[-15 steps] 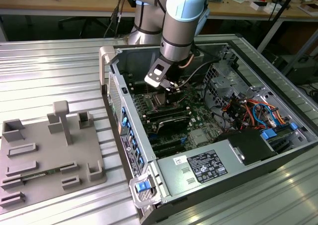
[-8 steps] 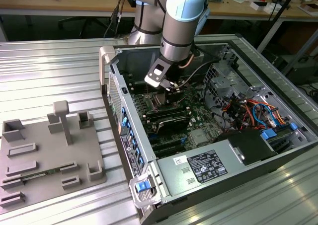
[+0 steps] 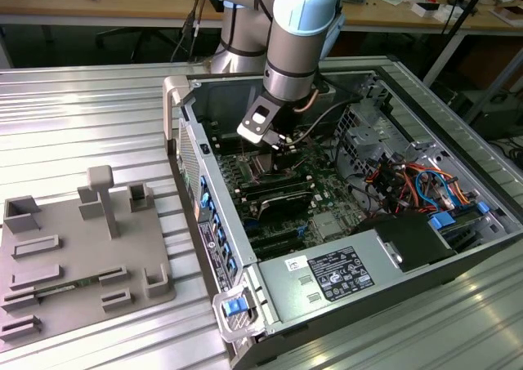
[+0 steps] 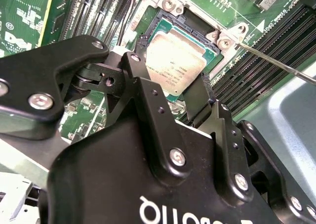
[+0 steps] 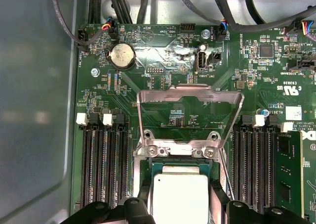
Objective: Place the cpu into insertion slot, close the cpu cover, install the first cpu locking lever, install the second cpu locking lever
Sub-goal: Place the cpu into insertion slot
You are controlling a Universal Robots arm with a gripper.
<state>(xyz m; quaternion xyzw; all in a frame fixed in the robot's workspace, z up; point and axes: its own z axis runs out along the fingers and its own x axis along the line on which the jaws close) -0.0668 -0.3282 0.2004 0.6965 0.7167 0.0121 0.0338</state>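
In both wrist views my gripper (image 4: 173,71) (image 5: 180,200) is shut on the cpu (image 4: 174,61) (image 5: 179,192), a silvery square chip with one black finger on each of two opposite edges. The chip sits level in or just above the insertion slot (image 4: 174,23), whose dark frame shows around it. The cpu cover (image 5: 188,91), a thin silver frame with a cut-out centre, stands swung open on its hinge beyond the slot. A thin wire locking lever (image 4: 269,60) sticks out raised beside the socket. In the exterior view the gripper (image 3: 274,147) reaches down into the open computer case.
Long black memory slots (image 5: 104,169) flank the socket on both sides. The case wall (image 3: 214,223) and drive cables (image 3: 409,182) surround the board. A grey labelled box (image 3: 335,276) lies at the near end of the case, and a grey fixture tray (image 3: 82,256) sits at the exterior view's left.
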